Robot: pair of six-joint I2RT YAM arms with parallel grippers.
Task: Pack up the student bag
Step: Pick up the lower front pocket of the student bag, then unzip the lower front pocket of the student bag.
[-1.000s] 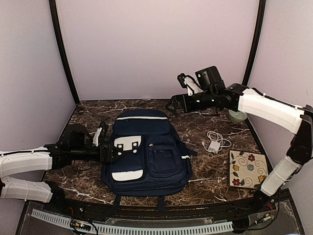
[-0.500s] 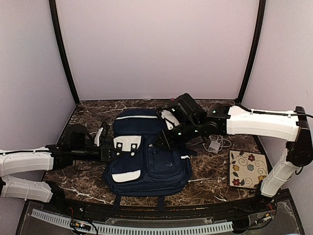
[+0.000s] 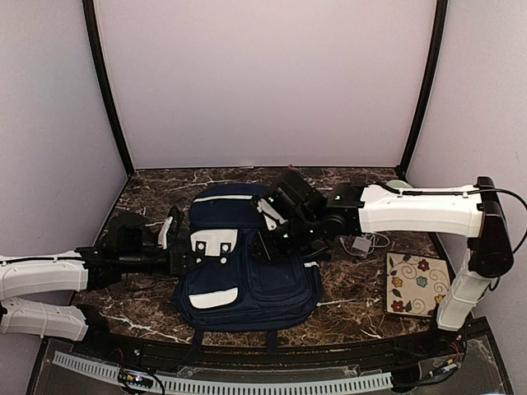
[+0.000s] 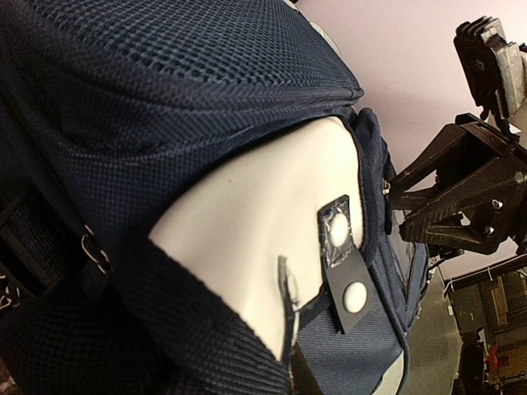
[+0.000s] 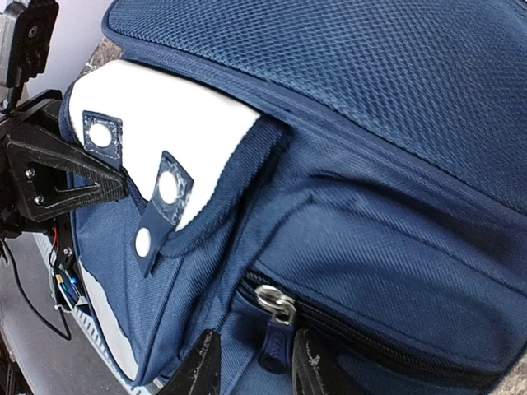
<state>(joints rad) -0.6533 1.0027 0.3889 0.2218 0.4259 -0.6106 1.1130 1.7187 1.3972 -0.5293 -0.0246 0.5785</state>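
The student bag, navy with a pale patch, lies flat mid-table. My left gripper sits at the bag's left side. In the right wrist view its black fingers meet in a point, shut on the edge of the pale patch. Bag fabric fills the left wrist view and hides those fingers. My right gripper is down on the front pocket. There its jaws stand narrowly open around the blue zipper pull; the right finger is against the pull, the left one apart.
A white charger with coiled cable lies right of the bag. A floral square tile sits at the front right. A pale round object peeks out behind the right arm. Purple walls enclose the table.
The right arm swung from the back right down onto the bag's front pocket and its jaws narrowed around the zipper pull. The left gripper stayed at the bag's left side.
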